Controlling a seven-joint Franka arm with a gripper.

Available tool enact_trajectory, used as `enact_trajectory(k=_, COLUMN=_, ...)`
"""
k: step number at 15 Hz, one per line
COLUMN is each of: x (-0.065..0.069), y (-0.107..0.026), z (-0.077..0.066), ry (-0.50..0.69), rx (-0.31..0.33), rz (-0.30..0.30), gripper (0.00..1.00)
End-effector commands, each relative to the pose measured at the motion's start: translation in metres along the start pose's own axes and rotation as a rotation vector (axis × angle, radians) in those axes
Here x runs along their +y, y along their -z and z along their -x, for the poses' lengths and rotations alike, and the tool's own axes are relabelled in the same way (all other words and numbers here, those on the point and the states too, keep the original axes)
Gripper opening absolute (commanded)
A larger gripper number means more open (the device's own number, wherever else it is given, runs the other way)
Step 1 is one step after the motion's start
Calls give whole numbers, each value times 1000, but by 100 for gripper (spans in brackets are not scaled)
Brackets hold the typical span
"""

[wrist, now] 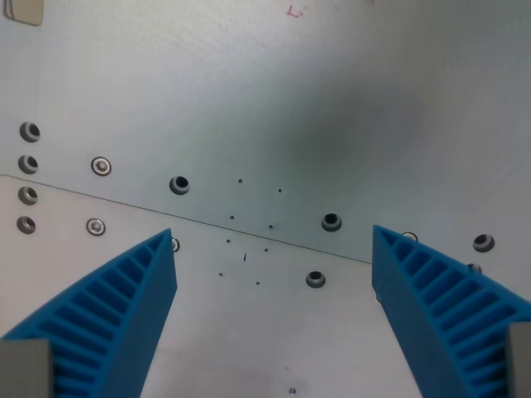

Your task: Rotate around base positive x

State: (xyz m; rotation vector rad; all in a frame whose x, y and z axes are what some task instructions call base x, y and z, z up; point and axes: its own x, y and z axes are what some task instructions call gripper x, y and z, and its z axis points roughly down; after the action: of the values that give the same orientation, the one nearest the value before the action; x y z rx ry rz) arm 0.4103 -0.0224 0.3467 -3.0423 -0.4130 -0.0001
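Plainly, gripper (274,249) jaws wide, empty, over metal plate (332,108); seam (249,230) running diagonally

I see seam (207,222) crossing metal plate (348,108) diagonally; bolt holes (179,184) flank seam; gripper (274,249) fingers frame view's lower corners.

bare metal plate (332,108), seemingly unobstructed

Two blue ribbed gripper (274,274) fingers (116,319) spread wide apart, nothing between them. Beyond them lies a pale grey metal plate (332,99) — a thin seam (207,222) crosses it, flanked by round bolt holes (179,184) and tiny drilled dots (241,180).
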Motion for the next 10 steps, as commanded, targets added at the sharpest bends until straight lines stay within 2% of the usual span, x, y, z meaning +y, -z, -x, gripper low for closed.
enact_trajectory(k=1, x=5, y=3, z=2, ry=20, rx=51, rz=-179, gripper=100)
enact_trajectory(k=10, x=5, y=3, z=2, ry=21, rx=78, rz=-281, gripper=100)
